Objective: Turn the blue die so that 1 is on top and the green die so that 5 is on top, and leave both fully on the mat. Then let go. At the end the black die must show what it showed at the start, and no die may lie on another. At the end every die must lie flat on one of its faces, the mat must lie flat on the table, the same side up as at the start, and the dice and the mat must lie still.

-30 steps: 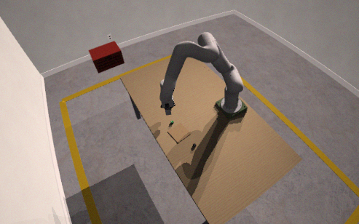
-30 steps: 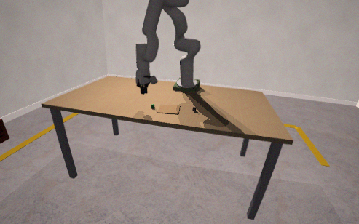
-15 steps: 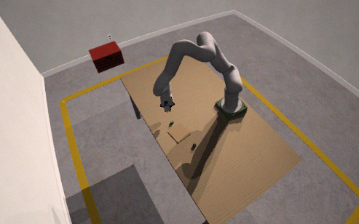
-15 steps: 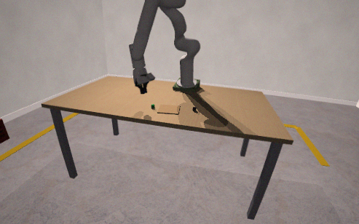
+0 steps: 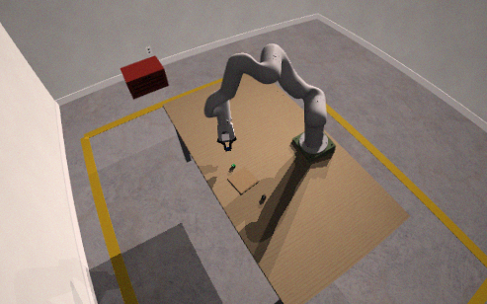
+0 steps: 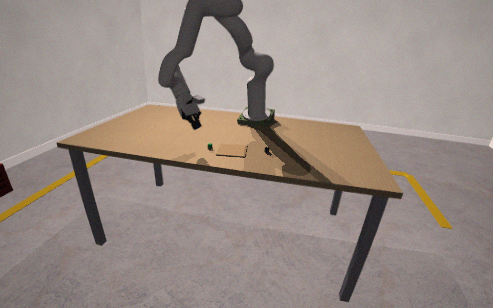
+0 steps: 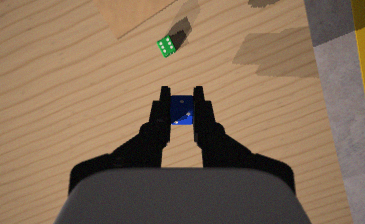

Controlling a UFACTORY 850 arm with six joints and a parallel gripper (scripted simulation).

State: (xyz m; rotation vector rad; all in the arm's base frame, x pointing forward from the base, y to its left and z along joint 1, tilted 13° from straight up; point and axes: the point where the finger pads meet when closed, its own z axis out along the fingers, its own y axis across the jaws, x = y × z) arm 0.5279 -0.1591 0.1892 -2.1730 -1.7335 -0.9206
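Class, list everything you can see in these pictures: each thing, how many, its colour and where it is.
Table: one, wooden top, dark legs.
Mat: one, tan, flat on the table.
Green die: one, on the table beside the mat.
Black die: one, on the table, off the mat.
Blue die: one, held in the air.
Red box: one, on the floor by the wall.
Yellow floor line: around the table.
Arm: one, grey.
Gripper: one, black, closed on the blue die.

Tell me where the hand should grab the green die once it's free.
Grip the green die across two opposite side faces, coming straight down from above. It lies flat on the table, beside the mat, with open space around it. The hand currently holds the blue die.
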